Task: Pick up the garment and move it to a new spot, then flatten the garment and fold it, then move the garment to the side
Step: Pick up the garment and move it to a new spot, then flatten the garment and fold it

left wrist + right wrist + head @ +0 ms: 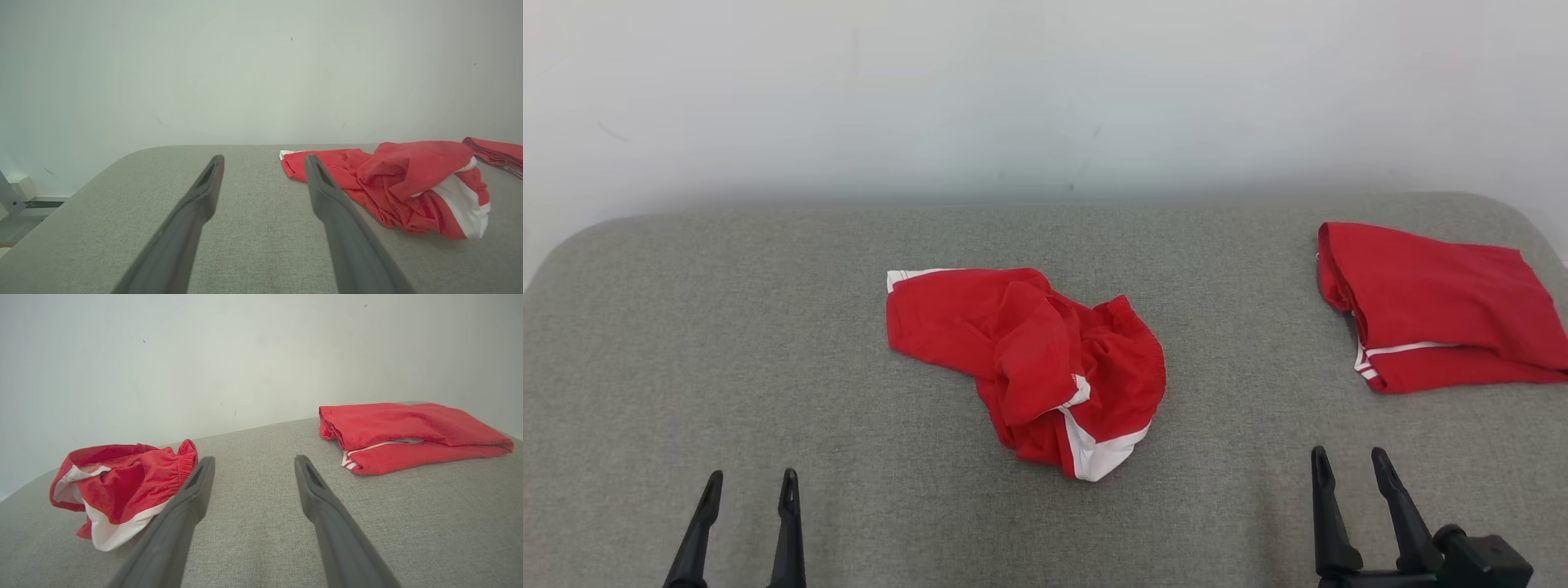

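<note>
Head view: the garment (1029,367), red with white trim, lay crumpled at the middle of the grey table (727,327), its folds hiding its true shape. A folded cloth (1437,310), also red with white stripes, lay well apart at the far right, its right end cut off by the frame. The left gripper (752,480) and right gripper (1347,457) stood at the bottom corners, both spread wide and holding nothing, their bases cut off below.

Left wrist view: the left gripper (264,160) was wide apart over bare table. One finger (343,228) covered the near edge of the garment (408,179), which lay to the right. Just a strip of the folded cloth (496,151) showed at the right edge. A pale fitting (16,192) past the table's left corner was hard to make out.

Right wrist view: the right gripper (254,459) was wide and empty. One finger (179,522) hid part of the white hem of the garment (130,482) at left; the folded cloth (408,433) lay at right.
</note>
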Tool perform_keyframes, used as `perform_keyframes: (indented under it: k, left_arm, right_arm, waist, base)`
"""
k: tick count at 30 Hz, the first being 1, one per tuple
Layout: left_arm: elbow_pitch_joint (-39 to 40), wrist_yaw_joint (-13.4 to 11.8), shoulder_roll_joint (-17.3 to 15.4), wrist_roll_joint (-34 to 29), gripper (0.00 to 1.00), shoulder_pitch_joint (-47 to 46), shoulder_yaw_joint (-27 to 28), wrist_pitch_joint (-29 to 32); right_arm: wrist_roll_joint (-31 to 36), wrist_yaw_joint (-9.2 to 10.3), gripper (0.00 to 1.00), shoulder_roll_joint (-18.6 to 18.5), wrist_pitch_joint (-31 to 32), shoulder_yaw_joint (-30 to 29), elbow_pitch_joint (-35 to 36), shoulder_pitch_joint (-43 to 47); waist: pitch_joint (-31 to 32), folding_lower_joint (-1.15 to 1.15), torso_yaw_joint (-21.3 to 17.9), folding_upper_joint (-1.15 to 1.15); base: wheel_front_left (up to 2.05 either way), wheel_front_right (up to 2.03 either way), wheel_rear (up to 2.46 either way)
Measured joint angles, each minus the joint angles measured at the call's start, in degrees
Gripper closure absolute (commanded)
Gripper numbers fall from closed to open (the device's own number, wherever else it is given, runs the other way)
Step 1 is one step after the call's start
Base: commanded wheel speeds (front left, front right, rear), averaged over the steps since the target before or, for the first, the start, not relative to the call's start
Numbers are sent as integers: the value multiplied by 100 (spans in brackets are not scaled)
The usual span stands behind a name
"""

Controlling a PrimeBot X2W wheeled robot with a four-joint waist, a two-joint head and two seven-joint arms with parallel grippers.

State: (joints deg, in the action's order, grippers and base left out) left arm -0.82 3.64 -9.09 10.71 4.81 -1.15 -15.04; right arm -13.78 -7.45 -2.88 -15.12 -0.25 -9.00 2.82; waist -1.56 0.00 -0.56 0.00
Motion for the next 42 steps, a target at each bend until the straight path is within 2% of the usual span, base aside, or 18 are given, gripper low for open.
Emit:
perform_keyframes:
  k: [7,14,42]
  left_arm:
    - [-125,236,287,-275,0,120,363,0]
    - [-169,343,433,-368,0,231,517,0]
    - [-141,378,595,-516,0,402,580,0]
  right_arm:
    - [-8,0,0,0,0,-56,16,168]
    - [-9,0,0,0,0,-55,-24,210]
    - [1,0,0,0,0,9,-79,301]
  waist:
    - [51,0,73,0]
    - [111,0,89,0]
    - [182,0,128,0]
  base:
    - [0,0,0]
    - [0,0,0]
    - [0,0,0]
